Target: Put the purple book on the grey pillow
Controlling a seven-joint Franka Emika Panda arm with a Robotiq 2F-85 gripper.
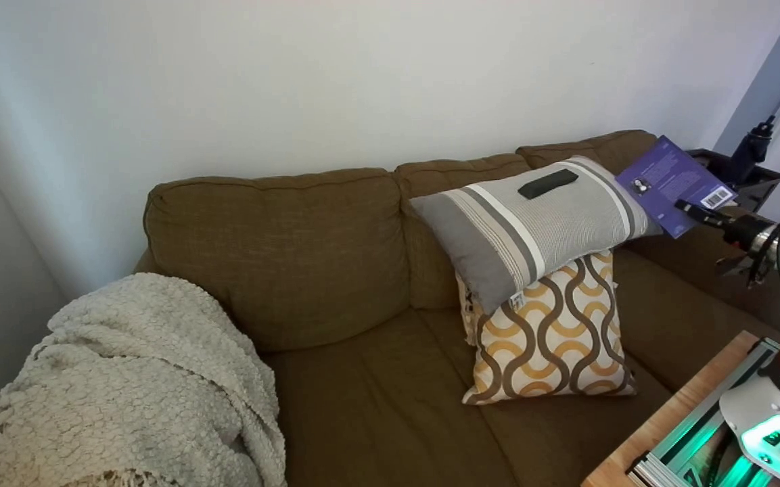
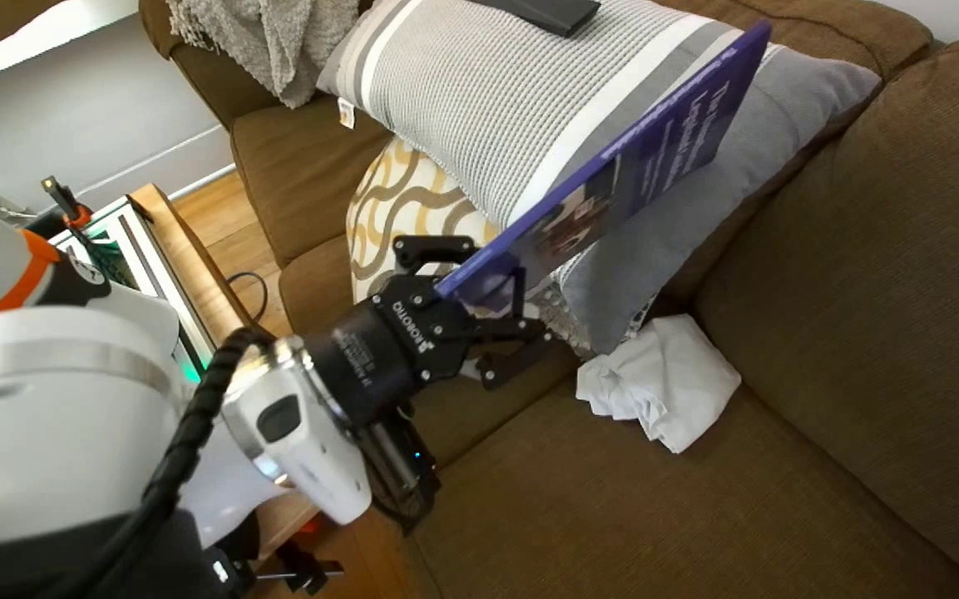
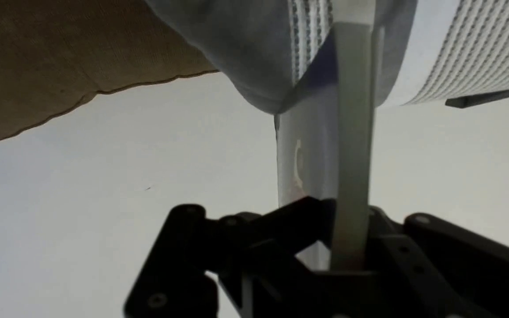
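Jaws clamp the purple book (image 1: 667,181) beside the striped grey pillow (image 1: 552,223). Level it over the pillow before releasing.

The brown sofa (image 1: 369,406) bears the patterned cushion (image 1: 559,338); a nubby pale blanket (image 1: 146,379) lies well apart from that cushion; a crumpled white cloth (image 2: 670,383) lies near it, on the opposite side.

Purple book (image 1: 672,182), one; grey pillow (image 1: 544,222), one; wavy-patterned cushion (image 1: 553,338), one; pincer (image 2: 496,273), one; blanket (image 1: 153,379), one.
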